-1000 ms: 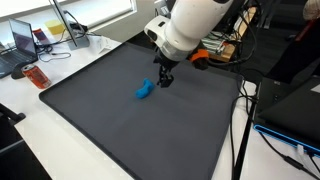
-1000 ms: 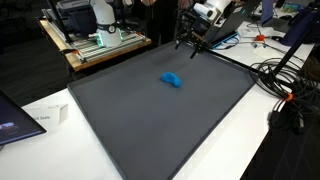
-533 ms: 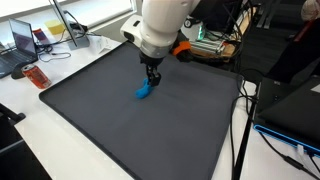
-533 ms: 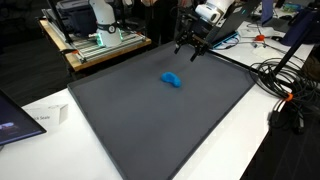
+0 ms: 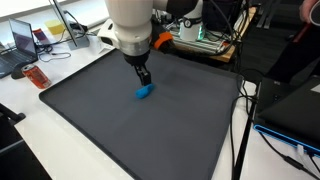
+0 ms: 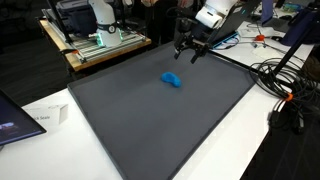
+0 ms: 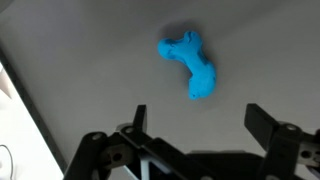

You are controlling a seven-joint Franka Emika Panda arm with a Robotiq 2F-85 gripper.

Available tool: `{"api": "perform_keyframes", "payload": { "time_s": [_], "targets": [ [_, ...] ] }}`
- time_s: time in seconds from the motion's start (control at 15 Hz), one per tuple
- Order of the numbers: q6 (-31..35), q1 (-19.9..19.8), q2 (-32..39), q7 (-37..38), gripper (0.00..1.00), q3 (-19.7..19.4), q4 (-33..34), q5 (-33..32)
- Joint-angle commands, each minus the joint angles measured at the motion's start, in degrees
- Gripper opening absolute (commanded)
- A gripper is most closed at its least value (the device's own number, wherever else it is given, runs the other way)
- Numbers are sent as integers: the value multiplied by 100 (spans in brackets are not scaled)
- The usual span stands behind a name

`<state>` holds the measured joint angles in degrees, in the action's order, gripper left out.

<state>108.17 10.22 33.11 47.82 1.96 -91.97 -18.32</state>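
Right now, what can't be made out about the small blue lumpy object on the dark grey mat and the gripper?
1. Gap between the open gripper and that object: in an exterior view the gripper overlaps its top edge, so contact is unclear.
2. Gripper body: cut off by the wrist view's lower edge.
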Motion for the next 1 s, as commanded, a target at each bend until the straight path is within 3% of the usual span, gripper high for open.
{"api": "perform_keyframes", "payload": {
  "time_s": [0.0,0.93],
  "targets": [
    [-134,-175,220,-763,100,-33,356,626],
    [38,-699,360,-2708,100,-165,511,1964]
  ]
}}
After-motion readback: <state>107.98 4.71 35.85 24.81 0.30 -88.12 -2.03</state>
